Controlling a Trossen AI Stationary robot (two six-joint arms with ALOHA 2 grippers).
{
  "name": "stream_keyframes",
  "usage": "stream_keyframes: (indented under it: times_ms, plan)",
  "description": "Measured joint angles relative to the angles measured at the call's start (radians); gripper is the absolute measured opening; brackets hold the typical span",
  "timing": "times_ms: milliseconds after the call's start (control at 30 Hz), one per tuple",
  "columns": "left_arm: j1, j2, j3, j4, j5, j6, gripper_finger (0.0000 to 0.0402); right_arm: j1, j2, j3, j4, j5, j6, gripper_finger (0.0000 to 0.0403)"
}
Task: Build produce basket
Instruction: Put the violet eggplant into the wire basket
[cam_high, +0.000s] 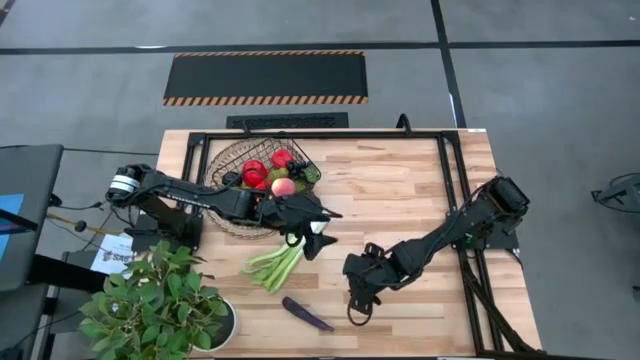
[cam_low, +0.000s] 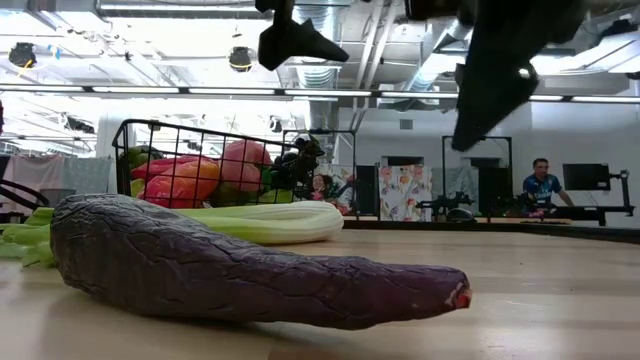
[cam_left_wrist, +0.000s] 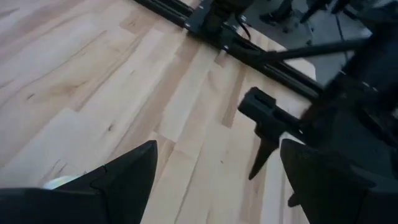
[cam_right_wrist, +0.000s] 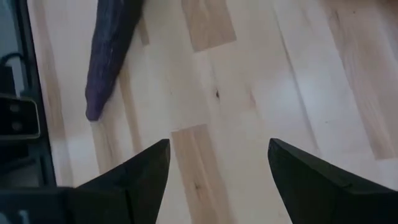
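Seen from overhead, the basket sits at about ten o'clock from the middle of the wooden table. It already holds red and peach-coloured fruit with some dark and green pieces; in the level view a pink-red heap shows through its wire wall.

The celery stalk lies on the boards just outside the basket, at its five o'clock. Its long axis runs from the one o'clock direction to the seven o'clock direction, pale cut end toward the basket, leafy green end fanning out toward the potted plant at the table's near-left corner.

The aubergine lies alone, nearer the front edge, at five o'clock from the celery and apart from it. Its long axis runs ten to four; which end carries the stem is hard to make out from above, though the level view shows one end tapering to a narrow tip.

The left gripper hangs over the celery's pale end, fingers spread with nothing between them; its wrist camera looks across bare boards.

The right gripper hovers at three o'clock from the aubergine, near but not touching, fingers spread wide and empty. Its wrist view shows the aubergine ahead on the wood.
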Motion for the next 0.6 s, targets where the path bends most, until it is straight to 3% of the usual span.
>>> stream_keyframes:
  times_ms: [133, 267, 367, 433, 600]
  plan:
    - [0.0, 0.0, 0.0, -0.003, 0.082, 0.064, 0.0325, 0.0, 0.017, -0.008, 0.011, 0.011, 0.115, 0.0291]
    - [-0.006, 0.0, 0.0, -0.019, 0.317, 0.178, 0.0325, 0.019, 0.015, -0.006, 0.015, 0.007, 0.148, 0.0291]
    - [-0.055, 0.0, 0.0, -0.053, 0.435, 0.249, 0.0325, 0.052, 0.015, -0.007, 0.01, 0.003, 0.188, 0.0291]
    - [-0.108, 0.0, 0.0, -0.099, 0.44, 0.309, 0.0325, 0.076, 0.015, -0.007, 0.01, 0.005, 0.236, 0.0291]
    - [-0.235, 0.013, -0.002, -0.169, 0.332, 0.451, 0.0325, 0.129, 0.053, -0.007, 0.017, 0.009, 0.34, 0.0291]
